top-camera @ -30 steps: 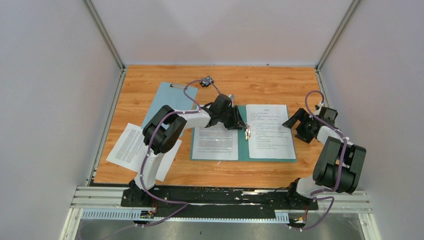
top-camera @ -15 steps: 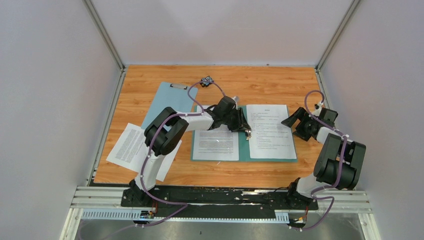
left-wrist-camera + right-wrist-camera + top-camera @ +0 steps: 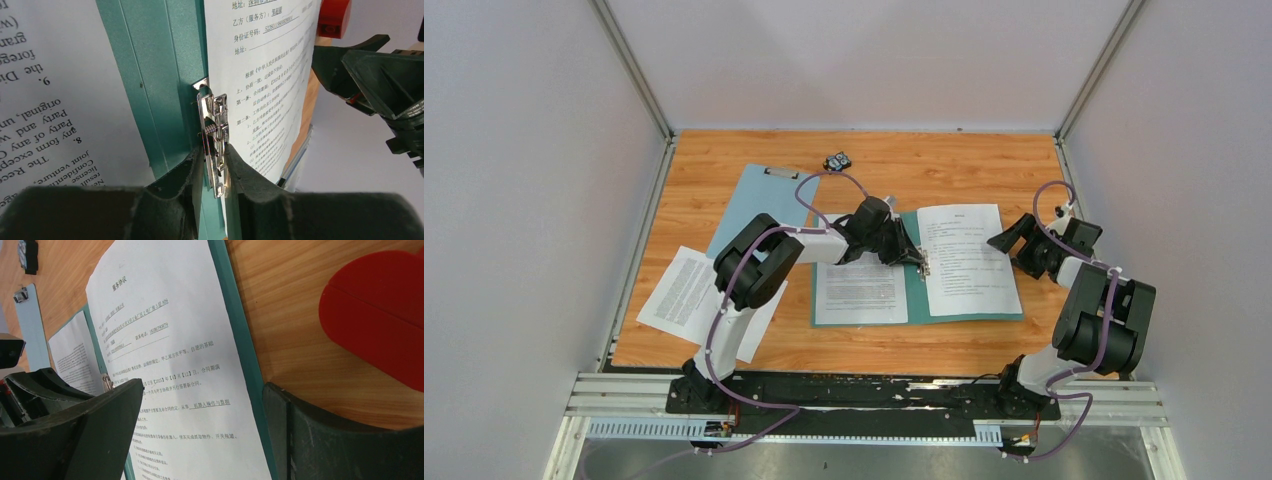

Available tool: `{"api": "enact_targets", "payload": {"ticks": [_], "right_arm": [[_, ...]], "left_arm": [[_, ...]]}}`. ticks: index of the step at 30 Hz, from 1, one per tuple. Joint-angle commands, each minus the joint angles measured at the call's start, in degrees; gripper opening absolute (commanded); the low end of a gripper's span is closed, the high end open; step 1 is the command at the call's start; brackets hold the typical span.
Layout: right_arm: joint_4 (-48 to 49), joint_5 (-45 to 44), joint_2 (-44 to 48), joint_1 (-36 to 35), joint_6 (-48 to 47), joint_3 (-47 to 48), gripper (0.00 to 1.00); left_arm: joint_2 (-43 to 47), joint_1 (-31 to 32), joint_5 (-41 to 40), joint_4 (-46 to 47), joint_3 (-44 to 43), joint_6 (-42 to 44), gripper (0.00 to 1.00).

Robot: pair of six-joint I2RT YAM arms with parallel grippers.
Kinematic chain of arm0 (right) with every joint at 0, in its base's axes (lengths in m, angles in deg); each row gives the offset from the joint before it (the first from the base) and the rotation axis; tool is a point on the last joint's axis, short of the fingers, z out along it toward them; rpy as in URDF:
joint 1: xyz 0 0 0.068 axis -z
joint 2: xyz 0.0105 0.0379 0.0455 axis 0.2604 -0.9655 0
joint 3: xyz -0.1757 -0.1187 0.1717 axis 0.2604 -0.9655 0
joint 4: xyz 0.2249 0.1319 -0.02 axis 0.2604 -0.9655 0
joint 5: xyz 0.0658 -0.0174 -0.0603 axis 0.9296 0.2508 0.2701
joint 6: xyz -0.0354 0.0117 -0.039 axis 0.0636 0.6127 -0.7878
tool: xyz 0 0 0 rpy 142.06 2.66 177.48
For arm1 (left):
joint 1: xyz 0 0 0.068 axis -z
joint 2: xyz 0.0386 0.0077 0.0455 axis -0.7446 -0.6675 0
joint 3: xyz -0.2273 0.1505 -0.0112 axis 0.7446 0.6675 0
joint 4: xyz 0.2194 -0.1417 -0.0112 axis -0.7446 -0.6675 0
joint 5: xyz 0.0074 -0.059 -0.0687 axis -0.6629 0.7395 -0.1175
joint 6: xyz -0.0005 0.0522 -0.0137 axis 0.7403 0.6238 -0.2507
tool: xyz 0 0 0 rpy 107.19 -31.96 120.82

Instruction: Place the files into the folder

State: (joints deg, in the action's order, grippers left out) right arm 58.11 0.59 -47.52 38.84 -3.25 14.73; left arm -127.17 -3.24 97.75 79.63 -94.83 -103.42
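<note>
Folder [image 3: 914, 300] lies open flat, mid-counter [image 3: 944, 160], both teal covers face up, spine running near to far w/ a slight tilt. What's in it: left file [image 3: 859, 290] sits on the left cover, dense black print, squared up inside the teal border. Right file [image 3: 969, 258] sits on the right cover, headed page, its inner edge right at the spine and its outer edge just short of the cover's rim.

Left tool [image 3: 215, 155] is down on the spine, and the wrist cam shows it plainly: both fingers pinched tight onto the metal clip [image 3: 214, 125] that stands up from the spine, beside the right file's inner edge. So that tool is clamped on the clip, not on paper.

Right tool [image 3: 1014, 243] hovers at the folder's right edge w/ fingers spread wide. From its own cam the right file and the teal rim pass below the gap; cannot tell if a finger touches either.

Outside the folder: loose file [image 3: 679, 290] lies on the counter's left side, partly hidden by the left arm. Pale blue clipboard [image 3: 759, 200] lies far-left of the folder, apart from it. Small black item [image 3: 837, 160] sits beyond, too small to ID.
</note>
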Motion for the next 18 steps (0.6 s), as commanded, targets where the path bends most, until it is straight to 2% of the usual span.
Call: {"api": "enact_targets", "payload": {"ticks": [1,10,11,15,18], "right_arm": [[0.73,9.94,-0.67,-0.81,3.24,-3.02,0.90],[8.63,18.47,0.72,-0.83,9.96,-4.79,0.90],[7.38,17.03,1.37,-0.81,9.15,-4.37,0.89],[-7.64,4.63,5.11,-0.79,1.98,0.13,0.90],[-13.90,-3.79,7.76,-0.81,-1.60,2.88,0.91]], "left_arm": [[0.46,0.11,2.53,8.11,-0.11,-2.47,0.28],[0.47,-1.14,2.61,7.40,1.39,-1.08,0.26],[0.47,-1.30,2.71,7.29,1.45,-0.99,0.26],[1.01,-1.95,2.21,5.59,1.28,0.46,0.26],[1.83,-2.81,1.46,4.53,2.23,1.16,0.25]]}}
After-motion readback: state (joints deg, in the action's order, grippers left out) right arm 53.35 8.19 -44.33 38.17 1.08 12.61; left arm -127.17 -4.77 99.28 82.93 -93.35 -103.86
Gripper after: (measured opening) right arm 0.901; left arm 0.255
